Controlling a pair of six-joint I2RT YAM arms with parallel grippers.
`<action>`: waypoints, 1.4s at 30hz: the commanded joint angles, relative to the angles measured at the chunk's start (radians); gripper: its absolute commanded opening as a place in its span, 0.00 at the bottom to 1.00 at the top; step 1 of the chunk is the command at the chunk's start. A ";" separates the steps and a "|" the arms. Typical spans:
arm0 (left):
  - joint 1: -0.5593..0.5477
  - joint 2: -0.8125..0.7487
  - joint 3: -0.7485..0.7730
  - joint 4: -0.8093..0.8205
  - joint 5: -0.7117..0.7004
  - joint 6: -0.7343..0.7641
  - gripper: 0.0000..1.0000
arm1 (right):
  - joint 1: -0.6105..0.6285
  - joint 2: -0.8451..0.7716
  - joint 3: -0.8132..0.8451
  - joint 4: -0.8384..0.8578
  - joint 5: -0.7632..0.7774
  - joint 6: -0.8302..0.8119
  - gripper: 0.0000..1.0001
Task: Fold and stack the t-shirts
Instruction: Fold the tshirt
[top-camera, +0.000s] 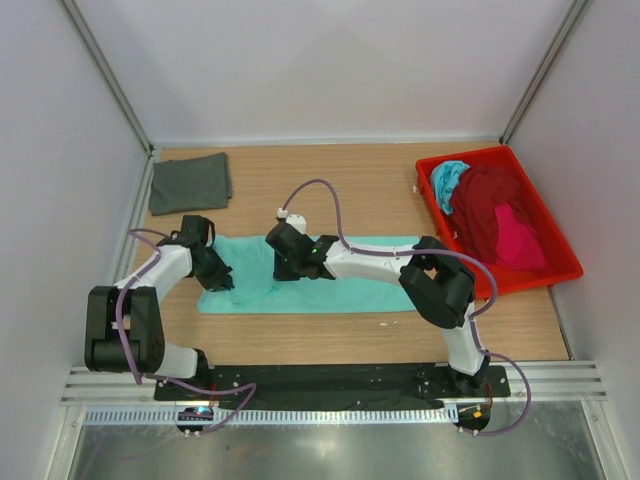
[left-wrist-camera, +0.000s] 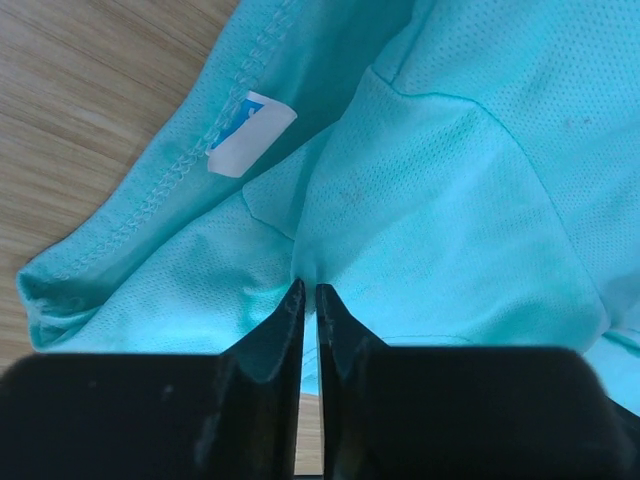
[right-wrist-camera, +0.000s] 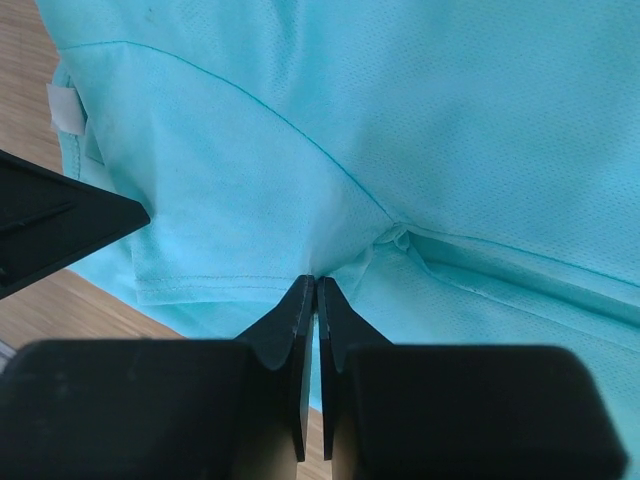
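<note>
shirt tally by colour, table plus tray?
mint green shirt: 1
dark grey shirt: 1
turquoise shirt: 1
maroon shirt: 1
pink shirt: 1
Total: 5

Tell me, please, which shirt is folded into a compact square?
The dark grey shirt, at the table's far left; the mint green shirt lies as a long strip and the rest are heaped in the red tray.

Cam 1, top ext.: high at 6 o'clock side, looks down toward 12 over whole desk. Cam 2, L wrist: v. close, sighting along left gripper. Cam 3, R wrist: same, along right gripper. Shared by all: mint t-shirt, desk centre.
</note>
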 joint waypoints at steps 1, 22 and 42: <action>-0.010 -0.008 0.005 0.032 -0.018 -0.015 0.08 | 0.004 -0.016 0.001 0.027 0.008 -0.004 0.10; -0.115 -0.137 0.010 -0.108 -0.108 -0.101 0.00 | -0.010 -0.091 -0.005 -0.050 0.053 -0.043 0.01; -0.141 -0.140 -0.014 -0.100 -0.074 -0.112 0.29 | -0.022 -0.073 -0.013 -0.108 0.097 -0.148 0.07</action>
